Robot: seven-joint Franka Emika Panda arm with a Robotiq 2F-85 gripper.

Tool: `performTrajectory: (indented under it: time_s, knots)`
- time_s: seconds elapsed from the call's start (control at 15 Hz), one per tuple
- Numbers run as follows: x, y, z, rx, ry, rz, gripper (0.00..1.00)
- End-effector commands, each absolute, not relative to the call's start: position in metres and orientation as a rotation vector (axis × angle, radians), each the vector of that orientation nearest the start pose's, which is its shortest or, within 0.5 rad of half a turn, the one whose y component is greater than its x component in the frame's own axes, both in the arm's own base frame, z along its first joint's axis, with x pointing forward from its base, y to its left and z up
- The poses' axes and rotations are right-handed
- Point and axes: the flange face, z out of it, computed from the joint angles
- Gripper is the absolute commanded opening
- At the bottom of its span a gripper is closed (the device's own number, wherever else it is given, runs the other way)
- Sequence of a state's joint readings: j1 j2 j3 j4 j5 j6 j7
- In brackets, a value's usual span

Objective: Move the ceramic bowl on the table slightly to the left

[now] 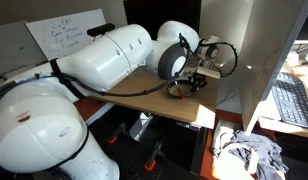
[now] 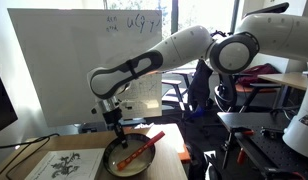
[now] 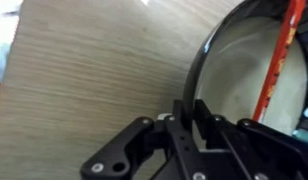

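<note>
Starting up close with the wrist view: the black metal gripper [image 3: 191, 112] is cut off at the bottom edge, so you only get the linkage and two stubby fingers. The jaws are drawn narrow, and the rim of the small round ceramic bowl [image 3: 244, 90], dark brown outside and pale yellowish inside, runs straight into them, so it looks pinched on that rim. The bowl itself is chopped off by the right edge, with maybe half of it showing. A thin red-orange stick [image 3: 282, 60] lies across its glossy inside, both ends out of shot. Everything else in that shot is the light tan wooden table [image 3: 84, 80], smooth with a fine straight grain and a bit blurry.

Pulling back, in an exterior view the bowl sits near the table's front edge with the gripper [image 2: 116, 128] planted on the rim farthest from the camera, and a white sheet of paper with a dark printed drawing [image 2: 59, 165] lies just beside it. The smooth, rounded white robot arm [image 2: 154, 60] arcs in from the upper right. From the opposite angle the arm's fat shell fills most of the shot and the bowl is mostly in view below the wrist, though I honestly can't make out much of it.

Further back there's a whiteboard with handwriting too small to read [image 2: 64, 60], a dark keyboard [image 1: 291, 100] on a neighbouring desk, and a crumpled grey-white cloth [image 1: 249, 155] down low. It looks like an office or lab.
</note>
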State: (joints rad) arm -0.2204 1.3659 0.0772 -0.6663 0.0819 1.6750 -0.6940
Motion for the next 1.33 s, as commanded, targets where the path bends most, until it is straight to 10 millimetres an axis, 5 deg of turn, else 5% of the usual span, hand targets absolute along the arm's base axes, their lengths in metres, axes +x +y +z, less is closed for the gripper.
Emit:
performTrajectory:
  time_s: [0.0,0.6,1.27]
  knots:
    - [0.742,-0.124,0.092,-2.716,-0.700,0.383,0.04]
    - [0.743,-0.100,0.102,-2.590,-0.881,0.348,0.04]
    - [0.728,-0.021,0.096,-2.328,-1.099,0.440,0.04]
